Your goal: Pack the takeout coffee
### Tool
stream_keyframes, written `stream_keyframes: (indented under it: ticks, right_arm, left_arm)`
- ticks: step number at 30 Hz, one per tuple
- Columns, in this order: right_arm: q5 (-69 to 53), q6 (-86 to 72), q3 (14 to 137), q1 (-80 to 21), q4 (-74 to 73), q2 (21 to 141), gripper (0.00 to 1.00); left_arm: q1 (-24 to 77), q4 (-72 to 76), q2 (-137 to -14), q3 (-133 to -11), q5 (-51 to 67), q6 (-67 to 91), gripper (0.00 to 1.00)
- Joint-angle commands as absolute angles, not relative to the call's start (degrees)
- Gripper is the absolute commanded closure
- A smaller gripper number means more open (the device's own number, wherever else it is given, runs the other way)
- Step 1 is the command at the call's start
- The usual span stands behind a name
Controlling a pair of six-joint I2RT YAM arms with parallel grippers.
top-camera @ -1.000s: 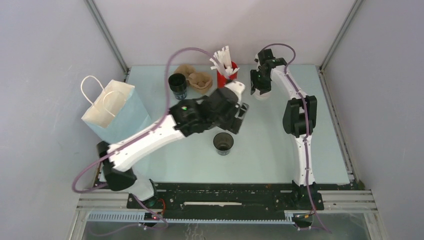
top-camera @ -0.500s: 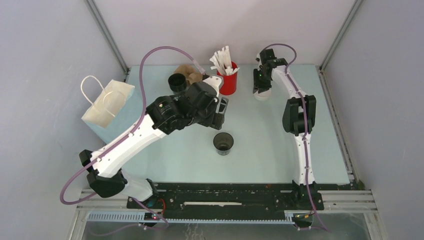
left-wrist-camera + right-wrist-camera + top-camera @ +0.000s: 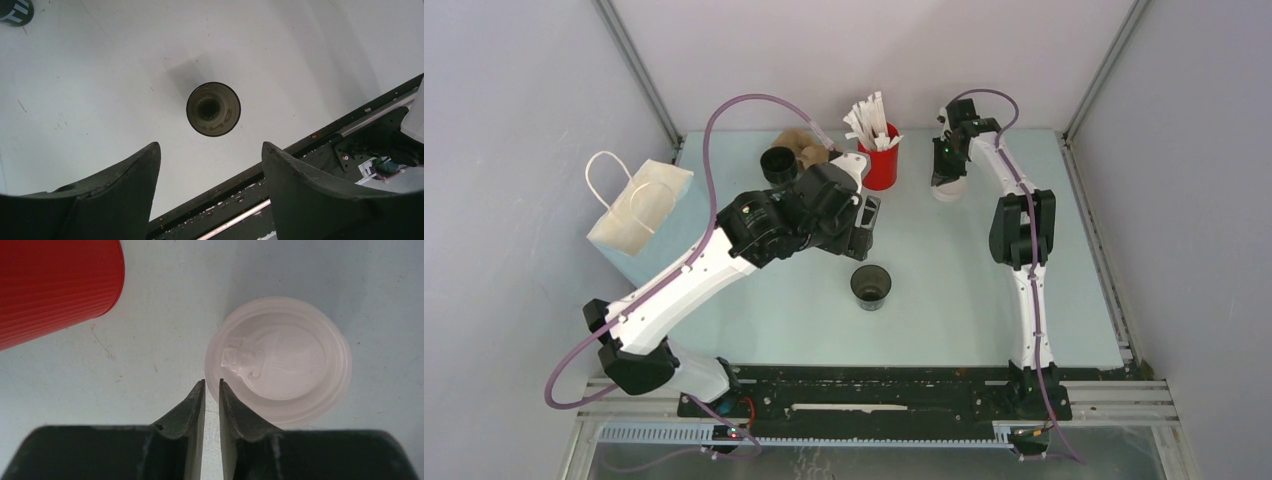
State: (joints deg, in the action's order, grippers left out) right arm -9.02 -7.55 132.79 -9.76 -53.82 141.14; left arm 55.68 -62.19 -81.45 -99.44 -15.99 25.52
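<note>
No lidded cup shows in any view. A lidless dark cup (image 3: 870, 285) stands mid-table and also shows in the left wrist view (image 3: 213, 109). My left gripper (image 3: 865, 222) hangs open and empty above and behind it. A loose white lid (image 3: 946, 191) lies flat on the table right of the red holder (image 3: 882, 166), and it is large in the right wrist view (image 3: 280, 359). My right gripper (image 3: 211, 383) is nearly closed, its tips just above the lid's left rim.
A second lidless black cup (image 3: 779, 165) and brown paper sleeves (image 3: 812, 152) sit at the back left. A light blue paper bag (image 3: 652, 224) stands open at the left. The red holder holds white sticks. The black base rail (image 3: 874, 385) runs along the near edge.
My left arm has shifted slightly left, then held still. My right gripper has shifted slightly toward the back at the lid.
</note>
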Motion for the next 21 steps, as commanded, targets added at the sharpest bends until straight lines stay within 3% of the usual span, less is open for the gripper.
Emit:
stream_keyframes:
  ticks: [1, 5, 8, 14, 21]
  right_arm:
    - [-10.2, -8.3, 135.4, -9.0, -52.4, 141.8, 0.77]
    - [-10.6, -8.2, 135.4, -8.9, -52.2, 142.1, 0.8]
    - [-10.8, -8.2, 135.4, -8.9, -52.1, 142.2, 0.72]
    - [-11.1, -8.2, 135.7, -9.0, -52.2, 143.0, 0.69]
    - [-11.7, -8.3, 135.9, -8.8, -52.1, 142.8, 0.78]
  left_arm:
    - [55.4, -62.9, -81.7, -103.4, -15.4, 26.1, 0.22]
    - [55.3, -63.3, -82.1, -104.0, -15.3, 25.8, 0.22]
    - [55.3, -63.5, -82.3, -104.3, -15.0, 25.7, 0.22]
    - [55.3, -63.5, -82.5, -104.5, -14.9, 25.8, 0.21]
    - [55.3, -63.5, -82.6, -104.5, -14.8, 25.6, 0.21]
